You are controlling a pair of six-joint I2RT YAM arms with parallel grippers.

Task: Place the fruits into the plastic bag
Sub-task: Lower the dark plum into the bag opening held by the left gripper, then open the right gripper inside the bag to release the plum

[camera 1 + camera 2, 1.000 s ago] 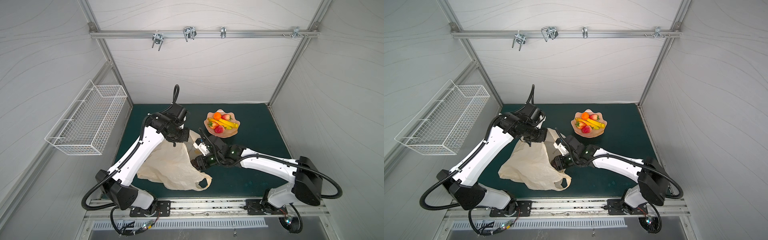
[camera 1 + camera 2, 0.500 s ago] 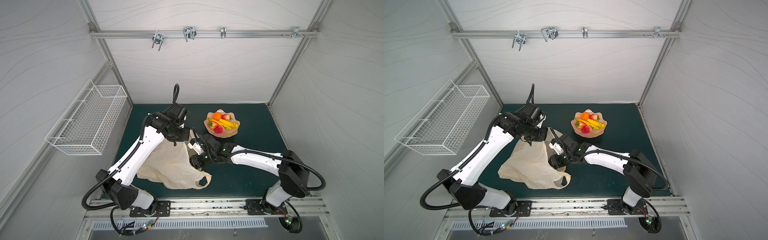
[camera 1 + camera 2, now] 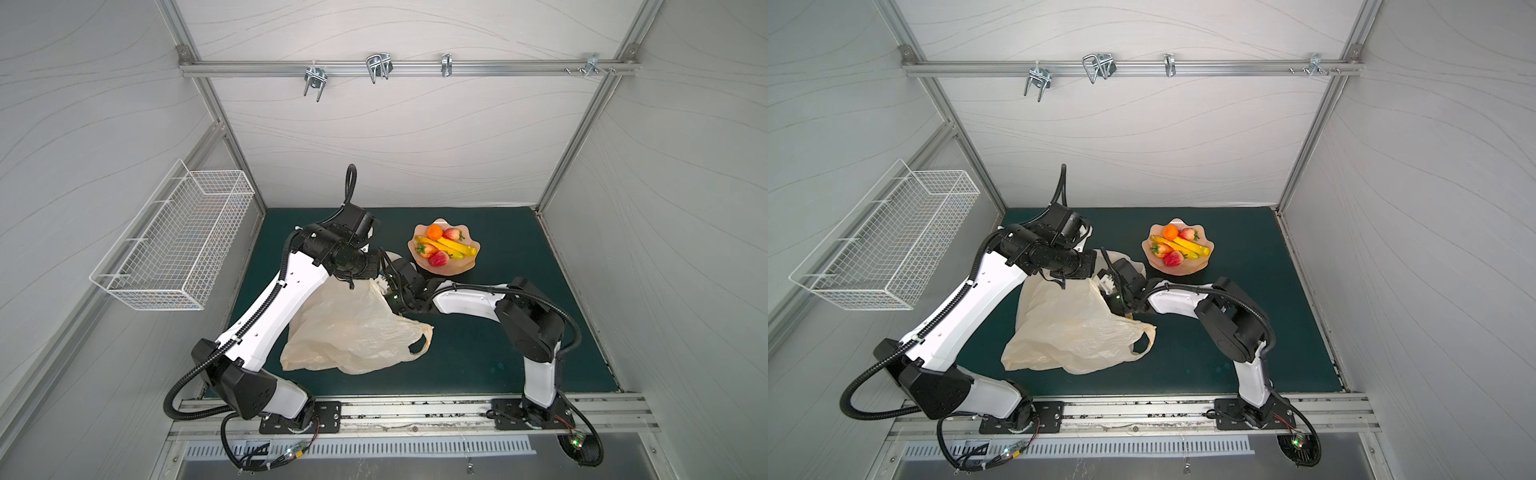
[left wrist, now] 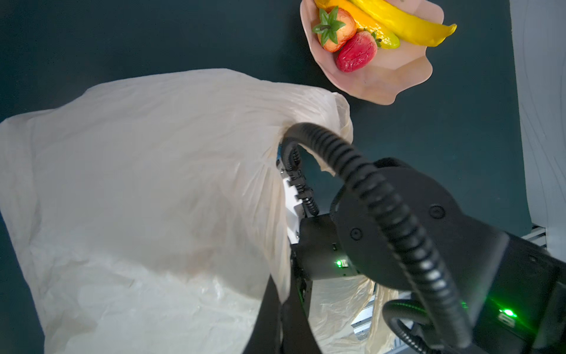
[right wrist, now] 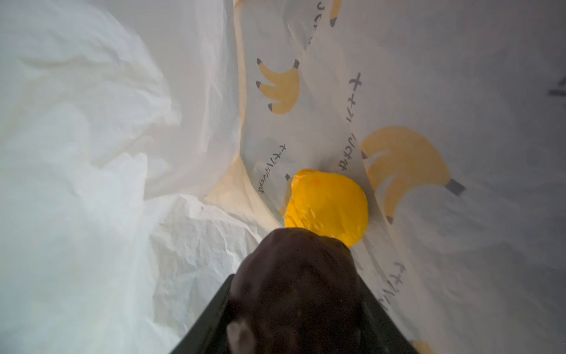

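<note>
1. Right wrist view: a small dark brown ball (image 5: 294, 269) is pinched in the right claw (image 5: 295, 300), well inside the thin crinkly cream-beige plastic bag (image 5: 92, 153). It is not released yet.
2. One round orange-yellow fruit (image 5: 326, 208) is seen lying on the bag floor just beyond the ball, so it is counted as done.
3. The bag's upper film is pinched by the left claw (image 3: 352, 283), pressed together on it. The mouth is held raised and open, and the rest of the bag lies slack on the dark green table (image 3: 519, 332).
4. Not yet moved, in the pink scalloped bowl (image 3: 469, 268) near the bag mouth: one round orange (image 3: 435, 231), yellow bananas (image 3: 455, 248) and three red strawberries (image 3: 439, 258) with green tops.
5. Judged progress: one fruit is bagged and a second is at the drop point. Most of the bowl is yet to be carried, so the task is under halfway.
6. Whether anything else is hidden deeper in the bag folds cannot be told.
</note>
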